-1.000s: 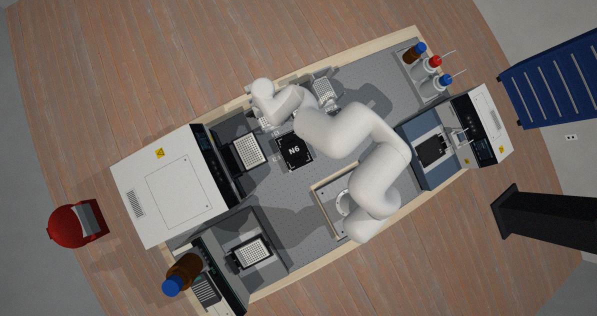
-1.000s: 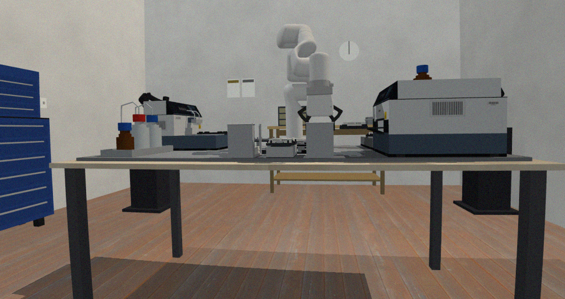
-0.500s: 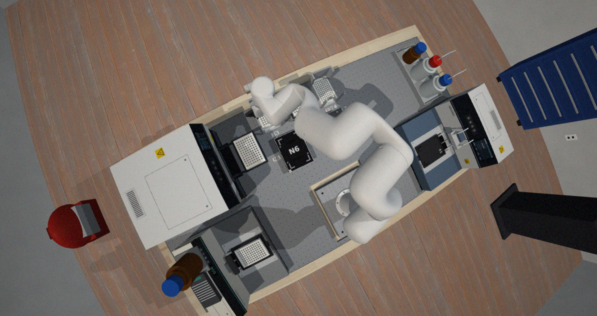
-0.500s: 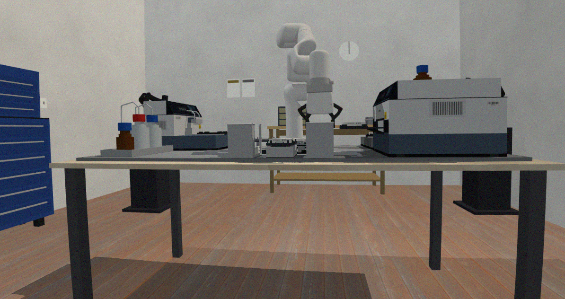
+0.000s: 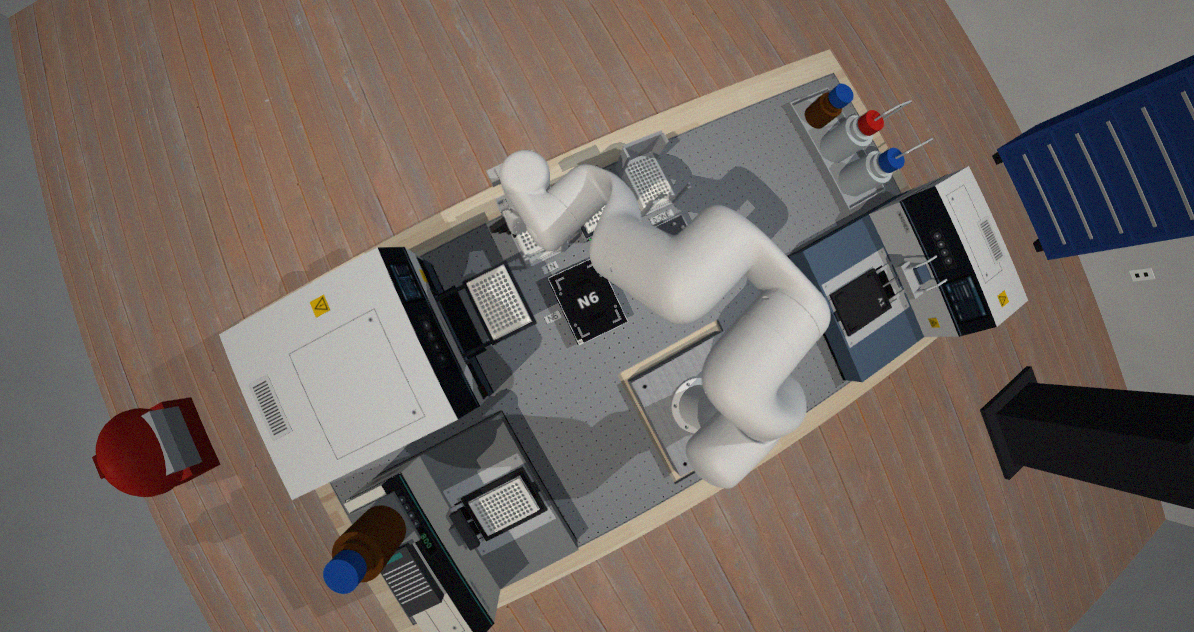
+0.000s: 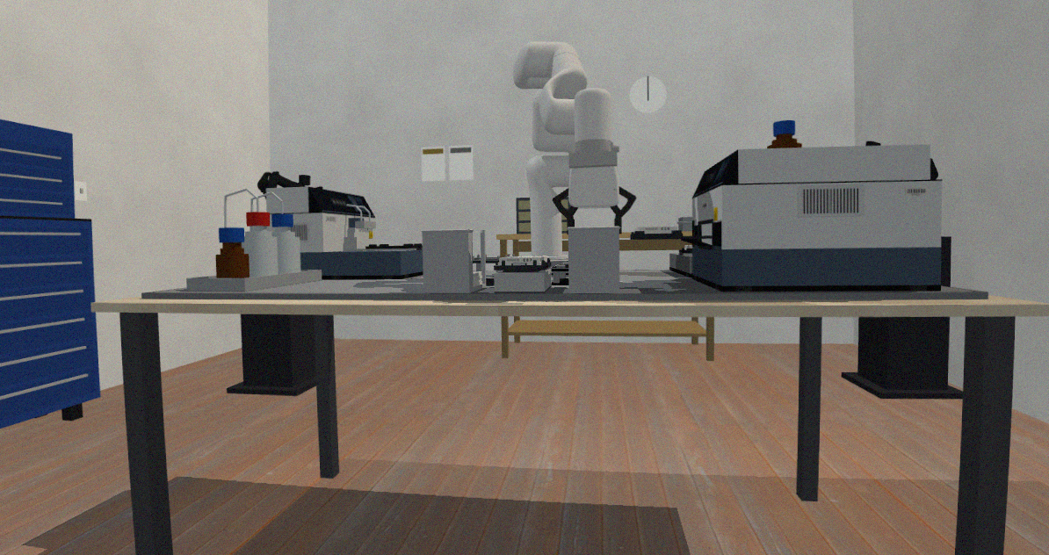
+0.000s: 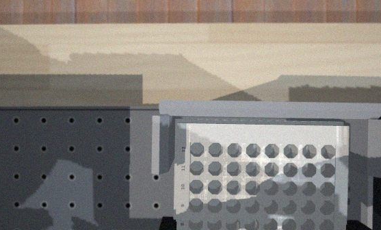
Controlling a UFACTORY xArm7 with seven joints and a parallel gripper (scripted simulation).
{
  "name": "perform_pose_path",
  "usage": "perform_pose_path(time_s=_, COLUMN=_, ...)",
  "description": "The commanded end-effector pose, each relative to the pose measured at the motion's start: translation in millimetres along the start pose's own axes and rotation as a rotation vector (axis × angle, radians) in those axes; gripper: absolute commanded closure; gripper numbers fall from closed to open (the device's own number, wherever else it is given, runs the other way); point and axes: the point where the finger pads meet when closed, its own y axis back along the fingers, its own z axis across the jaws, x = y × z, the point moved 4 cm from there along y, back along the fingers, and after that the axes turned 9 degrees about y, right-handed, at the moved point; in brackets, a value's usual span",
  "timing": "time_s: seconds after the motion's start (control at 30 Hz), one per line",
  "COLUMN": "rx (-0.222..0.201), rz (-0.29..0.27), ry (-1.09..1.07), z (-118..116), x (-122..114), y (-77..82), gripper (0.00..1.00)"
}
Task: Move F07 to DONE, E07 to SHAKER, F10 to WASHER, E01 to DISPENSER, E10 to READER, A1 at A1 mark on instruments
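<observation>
My gripper (image 6: 593, 221) hangs straight down over the top of a tall grey stack rack (image 6: 593, 262) (image 7: 270, 109) at the deck's back edge. It is shut on a white well plate (image 7: 260, 171), gripped across its width. The plate lies flat within the rack's walls, its row numbers 9 to 12 along the left side. I cannot read its label. In the top view the arm's wrist (image 5: 526, 178) hides the gripper and this rack. Other white plates sit at the big white instrument (image 5: 498, 300) and at the instrument by the brown bottle (image 5: 503, 506).
A second rack (image 5: 647, 178) (image 6: 449, 257) with a plate inside stands close by. A low nest with a plate (image 6: 522, 272) lies between the racks. The black N6 nest (image 5: 589, 300) is bare. The blue instrument's nest (image 5: 860, 303) looks dark and bare. Bottles (image 5: 860, 131) stand at a corner.
</observation>
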Motion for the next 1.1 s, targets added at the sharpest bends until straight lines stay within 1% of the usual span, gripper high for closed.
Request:
perform_pose_path(time_s=0.0, rx=0.001, rz=0.007, ry=0.0, z=0, x=2, y=4.4, gripper=1.0)
perform_pose_path(time_s=1.07, rx=0.001, rz=0.007, ry=0.0, z=0, x=2, y=23.1, gripper=1.0)
